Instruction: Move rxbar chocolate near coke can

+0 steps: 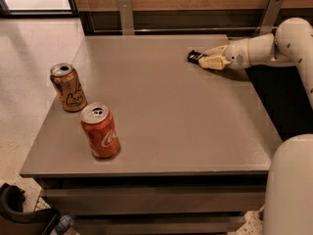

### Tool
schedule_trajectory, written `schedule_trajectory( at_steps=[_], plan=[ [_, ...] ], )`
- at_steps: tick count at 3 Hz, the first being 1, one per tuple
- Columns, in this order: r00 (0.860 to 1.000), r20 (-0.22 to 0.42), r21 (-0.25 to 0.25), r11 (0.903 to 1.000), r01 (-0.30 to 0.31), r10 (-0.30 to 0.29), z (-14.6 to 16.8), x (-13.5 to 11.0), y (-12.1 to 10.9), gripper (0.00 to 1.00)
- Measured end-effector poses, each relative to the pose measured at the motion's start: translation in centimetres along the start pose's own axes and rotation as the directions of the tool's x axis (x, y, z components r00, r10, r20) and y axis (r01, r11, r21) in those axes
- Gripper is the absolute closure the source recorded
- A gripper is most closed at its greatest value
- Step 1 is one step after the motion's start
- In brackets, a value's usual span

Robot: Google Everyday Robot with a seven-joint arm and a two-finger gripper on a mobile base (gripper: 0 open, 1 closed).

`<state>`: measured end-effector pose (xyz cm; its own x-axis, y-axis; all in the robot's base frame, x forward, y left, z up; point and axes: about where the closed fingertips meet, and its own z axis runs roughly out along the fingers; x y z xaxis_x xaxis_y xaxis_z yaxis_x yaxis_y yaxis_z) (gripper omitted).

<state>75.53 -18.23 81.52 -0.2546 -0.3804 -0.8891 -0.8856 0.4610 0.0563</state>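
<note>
Looking for the rxbar chocolate (194, 56): where does it lie, taking the coke can (100, 131) as the mark?

Well apart from the coke can, far beyond it and off to the right as the camera sees things, by the back right part of the grey desk (171, 116). Only the bar's dark left end shows.

And the hand (202, 58)?

Just as far from the coke can, up at that same spot. It comes in from the right on a white arm (264, 45), with its pale fingers (215, 62) pointing toward the coke can's side of the desk. They look pressed together on the bar's right end, one above and one below, and the black wrapper sticks out past their tips.

Is the bar lifted?

I cannot tell; it sits at or just above the desk surface.

How does the coke can stand?

Upright, near the front left edge of the desk, with its silver top showing and its white script facing the camera.

Anything close to it?

A tan can (68, 87) with dark script stands upright just behind the coke can and to its left. It is near but not touching, with a gap of bare desk between them.

And between the coke can and the bar?

Bare grey desk all the way.
</note>
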Motion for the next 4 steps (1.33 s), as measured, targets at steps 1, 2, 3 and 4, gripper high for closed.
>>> schedule_trajectory(
  at_steps=[1, 2, 3, 4],
  plan=[
    [1.0, 0.0, 0.0, 1.0, 0.0, 0.0, 0.0, 0.0, 0.0, 1.0],
    [0.999, -0.038, 0.031, 0.9987, 0.039, -0.038, -2.5, -1.9, 1.4, 1.0],
    [0.99, -0.098, 0.098, 0.9885, 0.115, -0.105, -7.4, -5.0, 4.4, 1.0],
    [0.978, -0.14, 0.147, 0.974, 0.172, -0.152, -11.3, -7.0, 8.0, 1.0]
  ],
)
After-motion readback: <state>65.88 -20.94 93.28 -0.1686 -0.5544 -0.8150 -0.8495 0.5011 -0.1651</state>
